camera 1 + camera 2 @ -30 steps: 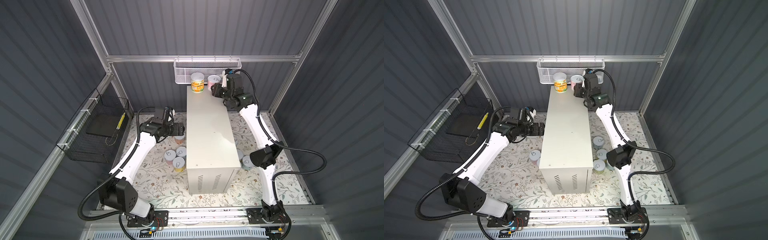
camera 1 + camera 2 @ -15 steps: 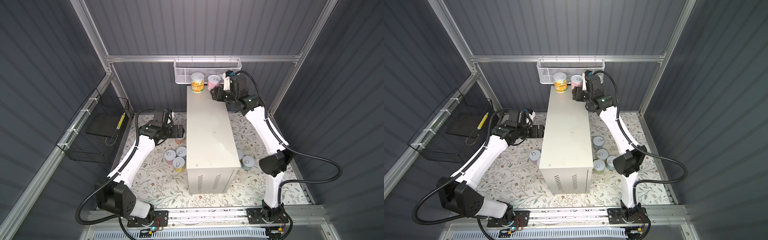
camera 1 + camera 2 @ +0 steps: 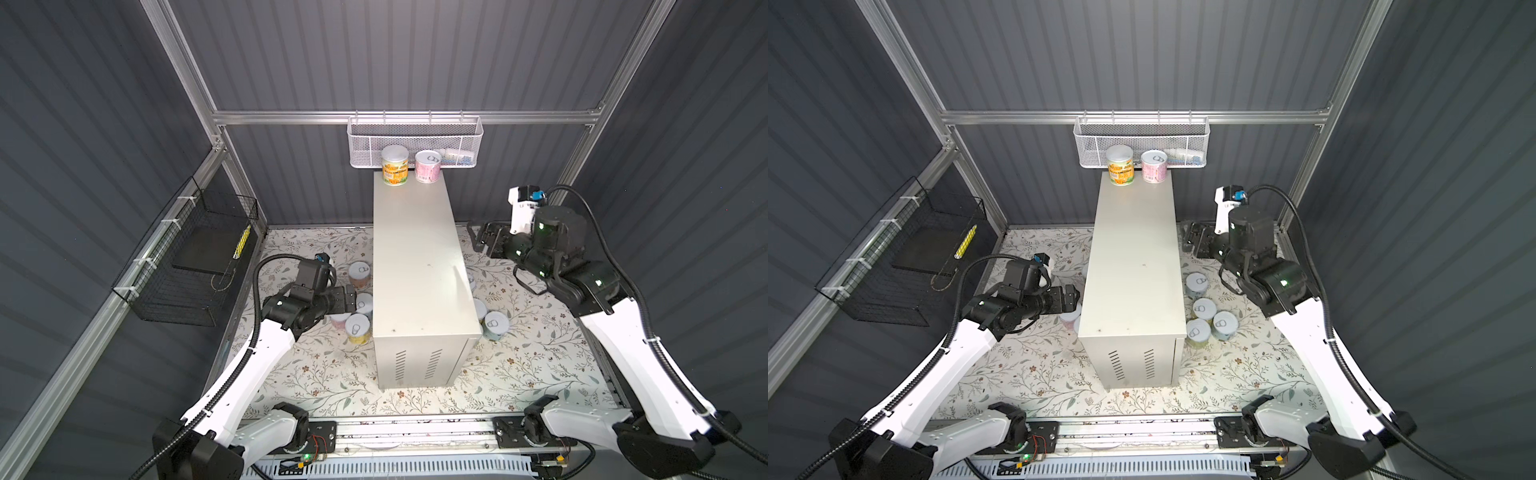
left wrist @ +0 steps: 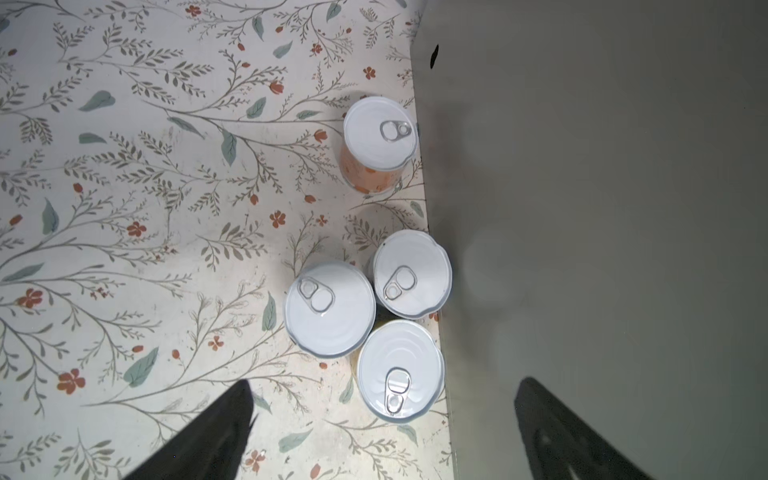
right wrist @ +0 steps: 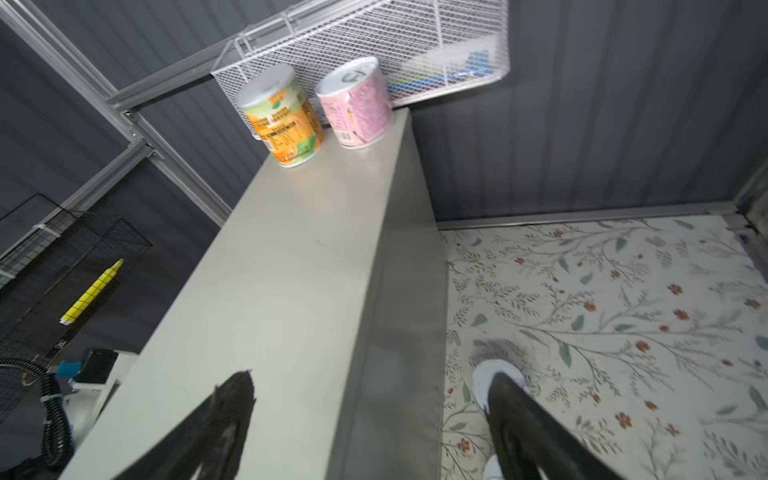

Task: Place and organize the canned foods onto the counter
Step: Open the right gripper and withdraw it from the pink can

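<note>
Orange can [image 3: 394, 170], pink can [image 3: 428, 166] upright on counter [image 3: 415, 257] far end, lids up.

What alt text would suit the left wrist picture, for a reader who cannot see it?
Seen from above, four upright cans with white pull-tab lids stand on a floral mat beside the off-white counter: three clustered, an orange-labelled one apart. The dark fingertips of the open left hand show in the foreground.
</note>
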You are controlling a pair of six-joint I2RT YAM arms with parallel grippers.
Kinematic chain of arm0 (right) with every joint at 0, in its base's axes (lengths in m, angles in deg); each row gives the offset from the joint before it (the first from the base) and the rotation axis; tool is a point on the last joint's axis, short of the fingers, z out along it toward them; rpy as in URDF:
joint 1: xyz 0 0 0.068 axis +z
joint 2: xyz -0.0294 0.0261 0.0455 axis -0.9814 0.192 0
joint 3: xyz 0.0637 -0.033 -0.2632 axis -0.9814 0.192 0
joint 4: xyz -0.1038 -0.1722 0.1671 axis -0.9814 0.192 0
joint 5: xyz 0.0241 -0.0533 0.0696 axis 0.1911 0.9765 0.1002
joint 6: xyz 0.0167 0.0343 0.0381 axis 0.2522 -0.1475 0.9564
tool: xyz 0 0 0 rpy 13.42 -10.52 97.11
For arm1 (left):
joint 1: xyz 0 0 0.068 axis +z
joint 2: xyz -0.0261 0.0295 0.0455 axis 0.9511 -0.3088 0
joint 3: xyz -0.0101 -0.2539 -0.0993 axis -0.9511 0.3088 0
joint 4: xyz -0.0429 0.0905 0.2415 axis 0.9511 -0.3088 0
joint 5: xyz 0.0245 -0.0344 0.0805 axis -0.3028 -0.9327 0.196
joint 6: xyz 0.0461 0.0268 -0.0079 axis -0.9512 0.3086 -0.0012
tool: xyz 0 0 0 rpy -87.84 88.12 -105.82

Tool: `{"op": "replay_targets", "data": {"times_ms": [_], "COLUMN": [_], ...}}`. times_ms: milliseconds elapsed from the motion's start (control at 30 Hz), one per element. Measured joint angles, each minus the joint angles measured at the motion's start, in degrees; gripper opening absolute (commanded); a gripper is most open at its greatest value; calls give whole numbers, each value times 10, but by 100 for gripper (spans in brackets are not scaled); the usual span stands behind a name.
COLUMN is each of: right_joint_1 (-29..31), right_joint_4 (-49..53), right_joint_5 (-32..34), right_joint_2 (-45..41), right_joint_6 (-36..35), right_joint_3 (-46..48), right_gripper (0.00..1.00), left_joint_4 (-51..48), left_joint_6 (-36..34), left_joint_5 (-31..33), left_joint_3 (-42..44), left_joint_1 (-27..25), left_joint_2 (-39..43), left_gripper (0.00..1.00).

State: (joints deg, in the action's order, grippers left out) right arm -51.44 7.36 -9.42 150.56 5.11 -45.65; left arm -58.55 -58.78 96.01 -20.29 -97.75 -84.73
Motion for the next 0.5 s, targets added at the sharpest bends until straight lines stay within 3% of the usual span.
{"op": "replay_targets", "data": {"times_ms": [133, 267, 500], "right_joint_1": [0, 0, 0], "right_joint_4": [53, 98, 141], "right_joint_5": [33, 46, 17], "right_joint_2": [-68, -128, -146], "right_joint_6": [22, 56, 124], "right_joint_3": [85, 183, 317], "right_gripper": [96, 95, 96], "left_joint_4": [-1, 0, 43], "left_joint_6": [45, 79, 123], "left_joint_5": [19, 28, 38], "left_joint_3": [57, 103, 143], "left_joint_1": [-40, -45, -71], "left_joint_2": [31, 49, 38], "left_gripper": [99, 98, 98]}}
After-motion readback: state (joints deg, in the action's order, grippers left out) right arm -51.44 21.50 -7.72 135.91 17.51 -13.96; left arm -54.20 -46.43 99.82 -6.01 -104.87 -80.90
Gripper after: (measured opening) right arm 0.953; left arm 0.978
